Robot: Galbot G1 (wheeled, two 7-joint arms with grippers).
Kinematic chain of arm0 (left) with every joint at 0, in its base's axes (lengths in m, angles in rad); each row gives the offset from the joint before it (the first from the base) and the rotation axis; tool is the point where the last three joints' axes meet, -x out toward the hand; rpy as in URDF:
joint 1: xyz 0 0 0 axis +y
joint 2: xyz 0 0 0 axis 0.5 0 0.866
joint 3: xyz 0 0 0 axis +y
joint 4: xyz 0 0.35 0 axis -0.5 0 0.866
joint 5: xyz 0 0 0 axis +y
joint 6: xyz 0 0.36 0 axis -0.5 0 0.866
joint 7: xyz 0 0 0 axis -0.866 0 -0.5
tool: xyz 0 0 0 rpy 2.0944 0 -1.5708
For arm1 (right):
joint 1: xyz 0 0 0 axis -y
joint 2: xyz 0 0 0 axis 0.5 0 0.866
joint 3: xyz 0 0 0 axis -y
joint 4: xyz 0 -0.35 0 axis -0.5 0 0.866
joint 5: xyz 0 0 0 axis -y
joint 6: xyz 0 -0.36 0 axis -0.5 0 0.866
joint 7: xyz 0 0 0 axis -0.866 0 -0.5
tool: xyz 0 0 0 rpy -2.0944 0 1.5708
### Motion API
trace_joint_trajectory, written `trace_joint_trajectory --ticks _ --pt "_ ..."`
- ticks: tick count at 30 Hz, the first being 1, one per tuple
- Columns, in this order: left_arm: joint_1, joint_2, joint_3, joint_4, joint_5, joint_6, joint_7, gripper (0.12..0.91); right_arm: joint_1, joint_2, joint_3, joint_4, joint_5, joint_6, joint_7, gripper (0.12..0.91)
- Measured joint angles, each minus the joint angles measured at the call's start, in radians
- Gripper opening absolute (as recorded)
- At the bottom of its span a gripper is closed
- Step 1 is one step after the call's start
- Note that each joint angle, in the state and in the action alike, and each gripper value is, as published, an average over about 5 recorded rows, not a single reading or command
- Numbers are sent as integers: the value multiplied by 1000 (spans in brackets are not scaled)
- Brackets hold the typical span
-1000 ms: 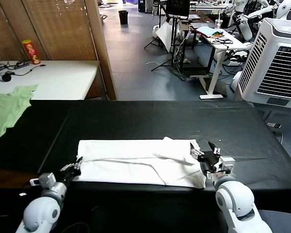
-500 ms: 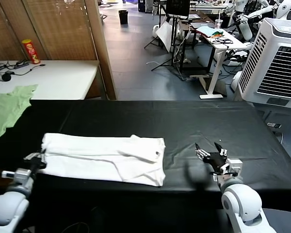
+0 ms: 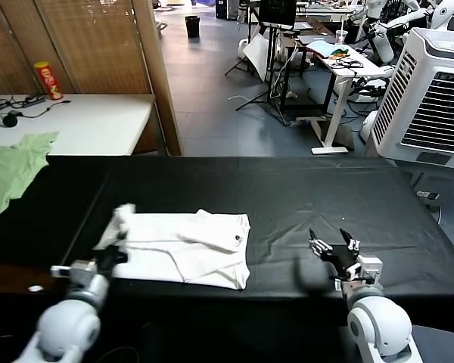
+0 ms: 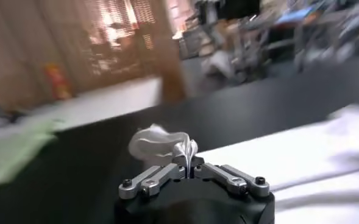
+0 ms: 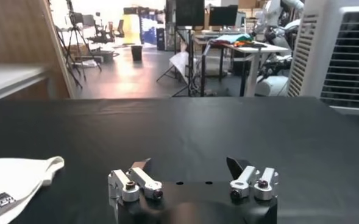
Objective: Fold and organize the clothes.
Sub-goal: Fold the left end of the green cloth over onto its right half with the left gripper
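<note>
Head view: the white T-shirt (image 3: 183, 249), folded into a loose rectangle, lies on the black counter (image 3: 287, 189) at lower centre-left of the frame. The left pincer (image 3: 115, 255), at lower left, is clenched on a bunched corner of the shirt's left edge, seen in the left wrist view as a raised tuft of cloth (image 4: 158, 143) between its closed fingertips. The right pincer (image 3: 334, 246), at lower right, stands released with jaws wide, well apart from the shirt; a pale green garment (image 3: 11, 170) lies at the far left edge.
</note>
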Motion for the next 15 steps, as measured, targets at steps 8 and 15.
trace_joint_trajectory --ticks 8,15 --pt "-94 -124 206 -49 -150 52 -68 154 -13 12 11 -11 -20 5 0 798" --pt "-173 -202 312 -27 -172 58 -84 154 -3 19 -4 -24 -33 5 0 798"
